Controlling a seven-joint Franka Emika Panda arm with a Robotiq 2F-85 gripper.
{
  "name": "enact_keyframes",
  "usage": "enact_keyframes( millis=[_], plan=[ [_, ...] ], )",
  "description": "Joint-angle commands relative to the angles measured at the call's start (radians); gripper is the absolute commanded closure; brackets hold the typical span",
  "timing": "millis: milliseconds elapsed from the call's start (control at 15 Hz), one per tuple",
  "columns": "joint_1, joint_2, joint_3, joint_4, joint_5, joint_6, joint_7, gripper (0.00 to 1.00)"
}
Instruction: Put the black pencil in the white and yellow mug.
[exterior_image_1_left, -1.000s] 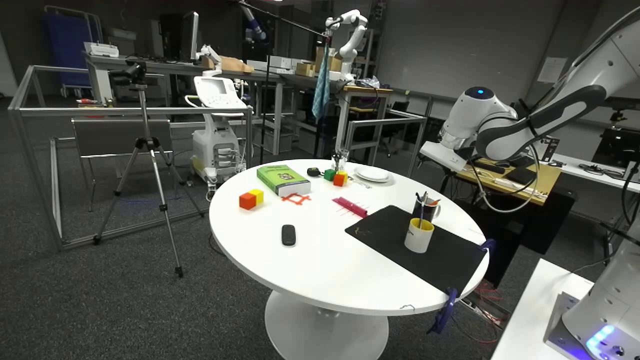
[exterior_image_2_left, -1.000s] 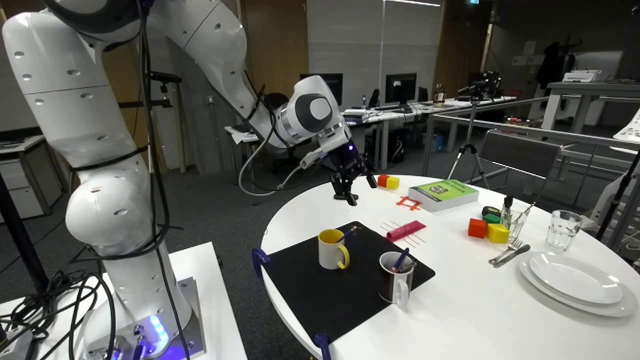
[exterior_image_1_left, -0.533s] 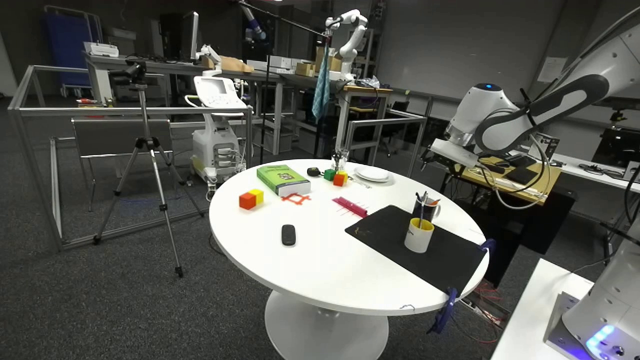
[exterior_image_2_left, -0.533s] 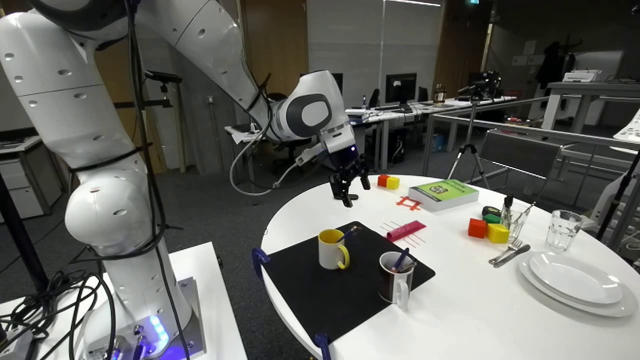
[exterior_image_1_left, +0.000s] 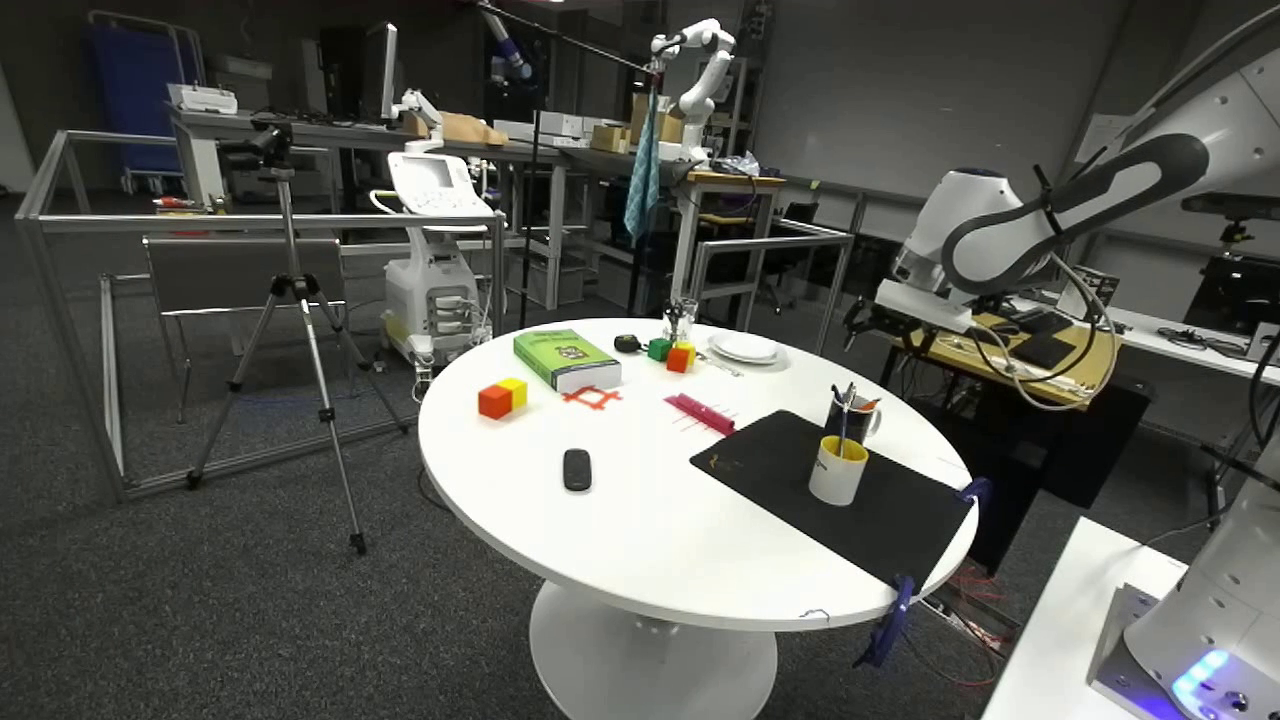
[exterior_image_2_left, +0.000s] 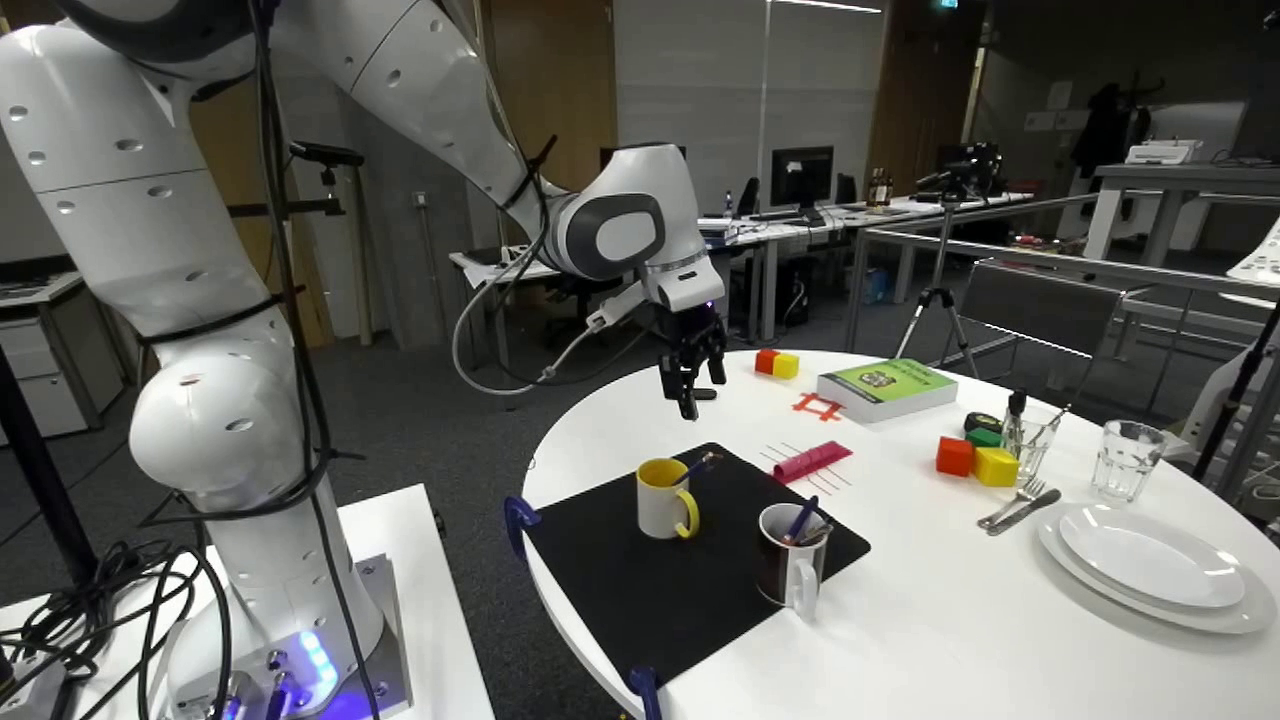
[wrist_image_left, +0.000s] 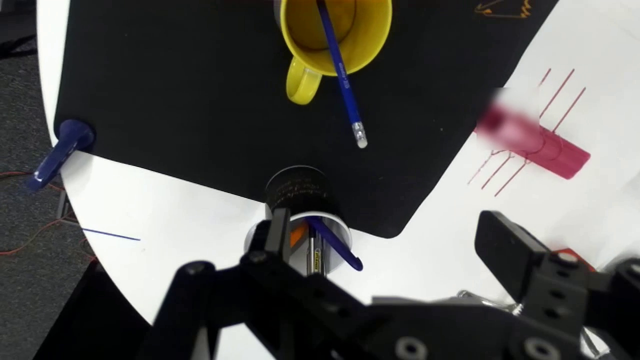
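Round white table (exterior_image_1_left: 640, 530), white and yellow mug (exterior_image_2_left: 660, 512) holding 1 blue pencil (wrist_image_left: 345, 86), end effector (wrist_image_left: 382, 232) with jaws apart

Bare black mat (exterior_image_2_left: 640, 595) surrounds the white and yellow mug (exterior_image_2_left: 662, 512), leaving room to come down beside it, but a blue pencil (wrist_image_left: 345, 90) slants out across its rim. At the mat's edge, pens (wrist_image_left: 335, 242) crowd the mouth of a dark mug (exterior_image_2_left: 778, 565); clearance under the gripper (exterior_image_2_left: 703, 395) is hard to judge.

It's a lab w/ robot arms (exterior_image_1_left: 1130, 232) & tripod (exterior_image_1_left: 300, 287).
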Motion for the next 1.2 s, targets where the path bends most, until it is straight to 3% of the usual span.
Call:
enact_keyframes(
  millis=[0,333,1133],
  plan=[
    [-0.028,-0.024,0.011,0.013,0.003,-0.095,-0.101,0.0],
    [-0.036,-0.014,0.012,0.031,-0.028,-0.146,-0.222,0.0],
    [-0.027,0.019,0.008,0.057,0.031,-0.07,-0.621,0.0]
  ],
)
